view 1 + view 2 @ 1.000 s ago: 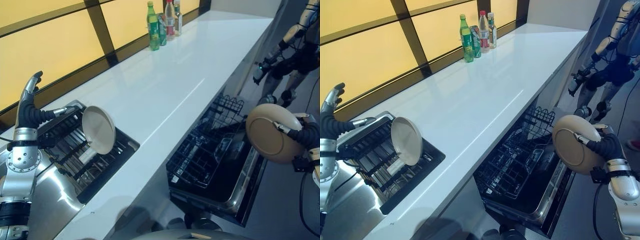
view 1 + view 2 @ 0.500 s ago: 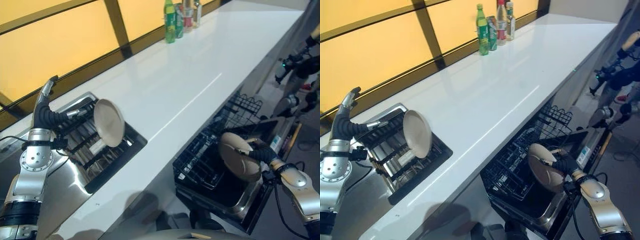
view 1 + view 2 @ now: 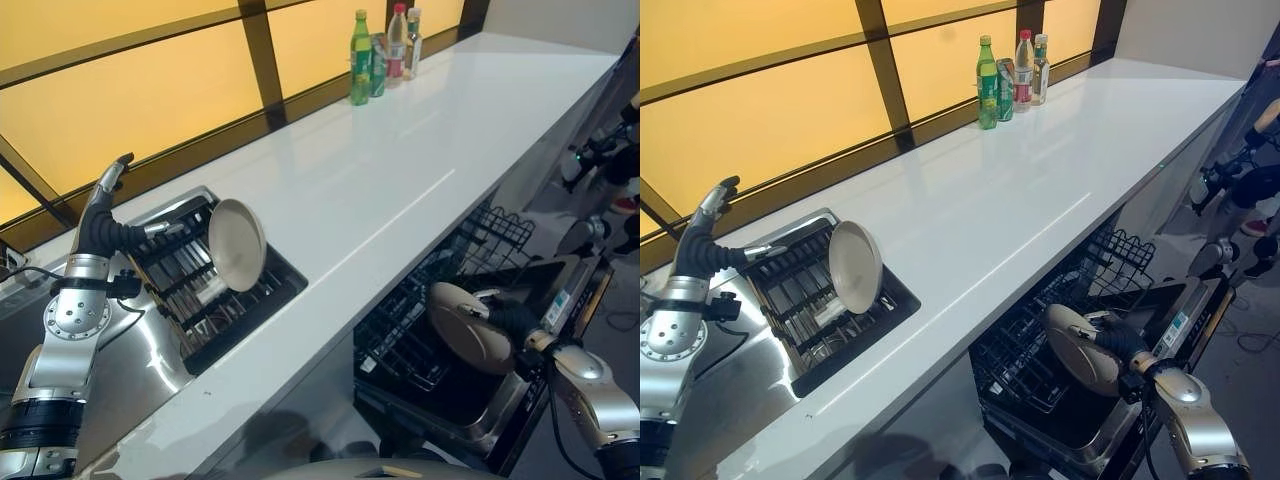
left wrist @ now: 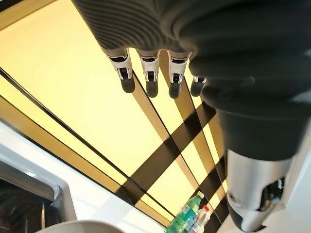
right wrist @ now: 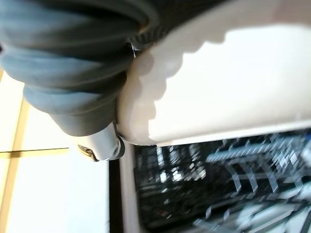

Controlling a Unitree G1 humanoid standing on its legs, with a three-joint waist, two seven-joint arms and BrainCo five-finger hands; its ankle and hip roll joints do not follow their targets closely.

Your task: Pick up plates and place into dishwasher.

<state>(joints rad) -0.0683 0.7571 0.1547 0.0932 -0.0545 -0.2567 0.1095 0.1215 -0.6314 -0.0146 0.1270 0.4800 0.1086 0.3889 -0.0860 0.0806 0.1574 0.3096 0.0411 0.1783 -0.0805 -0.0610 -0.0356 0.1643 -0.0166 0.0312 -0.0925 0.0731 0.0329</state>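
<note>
1. A cream plate [image 3: 470, 327] is gripped at its rim by the right hand [image 3: 512, 318], fingers and thumb curled round the edge; the plate is held on edge, tilted, over the pulled-out lower rack [image 3: 425, 320] of the dishwasher [image 3: 560, 300]

2. In the right wrist view the plate [image 5: 233, 82] is seen pressed against the hand's dark cover, with the rack's black wires just past its lower rim; whether rim and wire touch cannot be told

3. For this step to be done well, the plate is best kept on edge and lined up with a gap between two rows of tines, then lowered straight until the rim is seated, and only then let go; a slanted entry is judged likely to catch a tine and leave the plate leaning

4. Room is judged tight on the counter side, where the white countertop [image 3: 400, 170] overhangs the back of the rack, and freer toward the open door, so withdrawal is best made up and outward

5. The left hand [image 3: 105, 195] is raised with fingers straight and nothing in it, beside the drying rack [image 3: 190, 290] set in the sink area; a second plate [image 3: 238, 244] stands there on edge

6. Bottles [image 3: 385, 52] stand at the far end of the counter, well apart from the work
</note>
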